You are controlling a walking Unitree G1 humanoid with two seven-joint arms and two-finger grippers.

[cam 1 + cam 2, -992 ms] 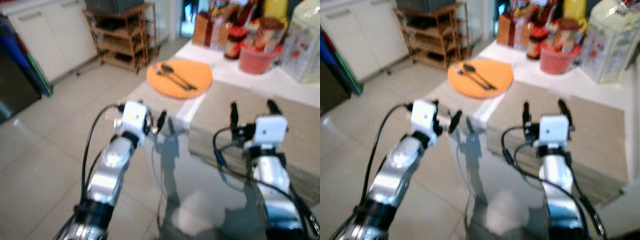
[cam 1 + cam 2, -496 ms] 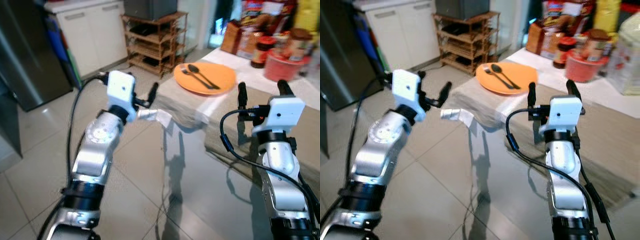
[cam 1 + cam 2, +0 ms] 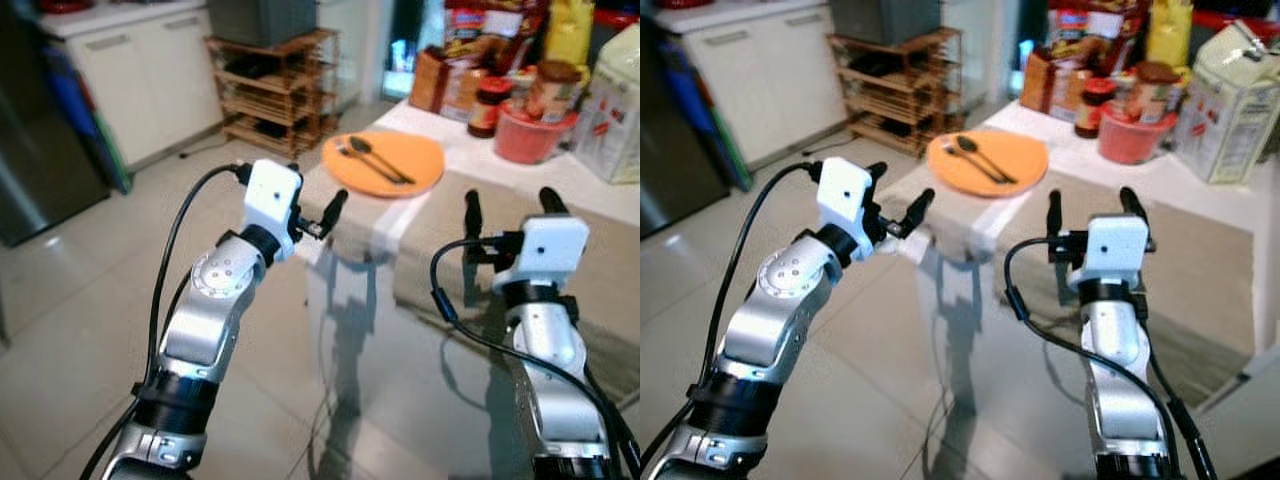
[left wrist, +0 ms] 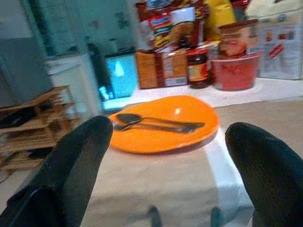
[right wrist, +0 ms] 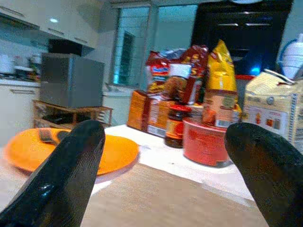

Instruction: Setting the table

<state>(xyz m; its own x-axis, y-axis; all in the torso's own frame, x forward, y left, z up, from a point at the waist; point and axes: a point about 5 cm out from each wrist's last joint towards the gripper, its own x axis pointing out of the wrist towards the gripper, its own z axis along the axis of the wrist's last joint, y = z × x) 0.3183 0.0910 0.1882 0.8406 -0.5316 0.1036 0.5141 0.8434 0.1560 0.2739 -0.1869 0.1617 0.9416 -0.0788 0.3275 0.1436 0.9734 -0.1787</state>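
While we hover both grippers, left gripper (image 3: 312,213) and right gripper (image 3: 505,207), near worktop (image 3: 600,265): jaws wide open, empty; orange plate (image 3: 385,163) carries spoon (image 4: 142,118), fork (image 4: 158,126).

A home kitchen: white cabinets (image 3: 150,75), tiled floor (image 3: 80,330), a wooden rack (image 3: 275,95), food packets (image 3: 1080,60) crowding the surface (image 3: 1200,250).

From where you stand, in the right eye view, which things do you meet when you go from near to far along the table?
Right gripper → orange plate with spoon and fork → red bowl → dark jar → snack bags at the back.
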